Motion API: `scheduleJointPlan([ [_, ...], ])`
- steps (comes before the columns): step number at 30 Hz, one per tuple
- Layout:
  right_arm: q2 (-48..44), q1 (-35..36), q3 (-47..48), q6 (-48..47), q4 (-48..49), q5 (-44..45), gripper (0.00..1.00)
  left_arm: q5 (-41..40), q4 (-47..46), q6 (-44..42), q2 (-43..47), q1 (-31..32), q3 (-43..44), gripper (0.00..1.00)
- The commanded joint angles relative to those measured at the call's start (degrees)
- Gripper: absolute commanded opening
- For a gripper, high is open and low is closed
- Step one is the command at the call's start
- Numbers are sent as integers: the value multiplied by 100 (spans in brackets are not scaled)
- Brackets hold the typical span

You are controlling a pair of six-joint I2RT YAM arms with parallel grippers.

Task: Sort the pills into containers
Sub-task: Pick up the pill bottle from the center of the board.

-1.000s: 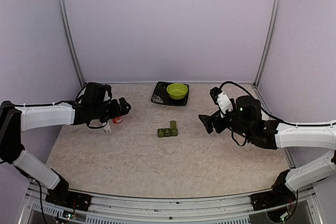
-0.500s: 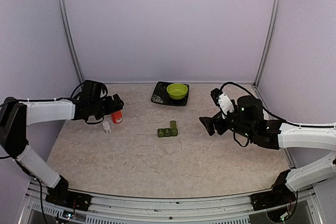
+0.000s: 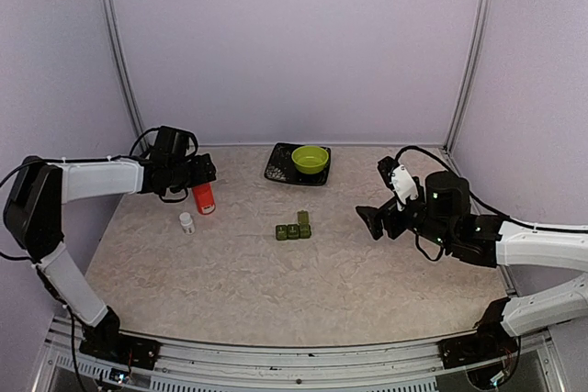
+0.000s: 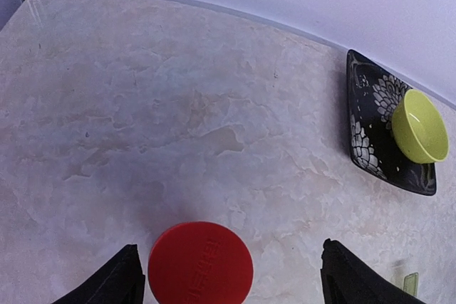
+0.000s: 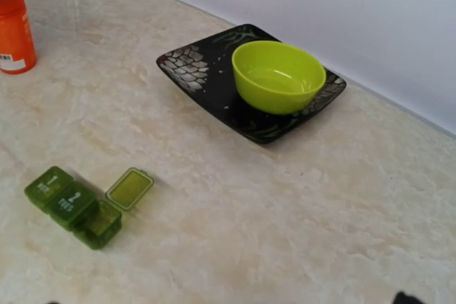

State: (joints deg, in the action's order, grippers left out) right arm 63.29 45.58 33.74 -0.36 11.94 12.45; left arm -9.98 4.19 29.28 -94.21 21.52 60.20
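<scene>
Two arms reach over a pale marbled surface [image 3: 276,282] enclosed by lilac walls. Your left arm stretches toward the far left, where the left pincer [image 3: 200,181] hangs over an upright orange bottle [image 3: 203,198] with a red cap. From the left wrist camera, its fingers [image 4: 117,282] stand apart on either side of that cap. One is just beside the cap and the other is clear of it, so the bottle is straddled, not clamped.

A small white bottle [image 3: 186,222] stands just near and left of the orange one, apart from it.

The containers [image 3: 293,229] sit near the middle of the surface, between the two pincers and well apart from both. They are three dark green boxes joined in a row running left to right. The two on the left are closed and carry white numerals, 1 and 2. The right-hand box is open, with its lid [image 5: 130,189] folded back toward the far side.

Beyond them, at the far edge, lies a black plate [image 3: 276,170] with a white pattern, holding a lime green bowl [image 3: 310,159].

Your right pincer [image 3: 372,219] hovers to the right of the containers, spread wide and holding nothing. Only its tips show at the bottom edge of the right wrist view.
</scene>
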Motion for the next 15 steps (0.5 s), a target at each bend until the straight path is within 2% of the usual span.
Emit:
scheduleJointPlan([
  [1,-87,-48,-110,-34,111,87,100,-632,443,-397,-301,140,353,84],
  [9,166,-50,-70,-60,261,7,100,-1137,737,-555,-528,256,500,86],
  [15,192,-54,-114,-61,287,23,100,-1140,713,-600,-593,208,549,76],
])
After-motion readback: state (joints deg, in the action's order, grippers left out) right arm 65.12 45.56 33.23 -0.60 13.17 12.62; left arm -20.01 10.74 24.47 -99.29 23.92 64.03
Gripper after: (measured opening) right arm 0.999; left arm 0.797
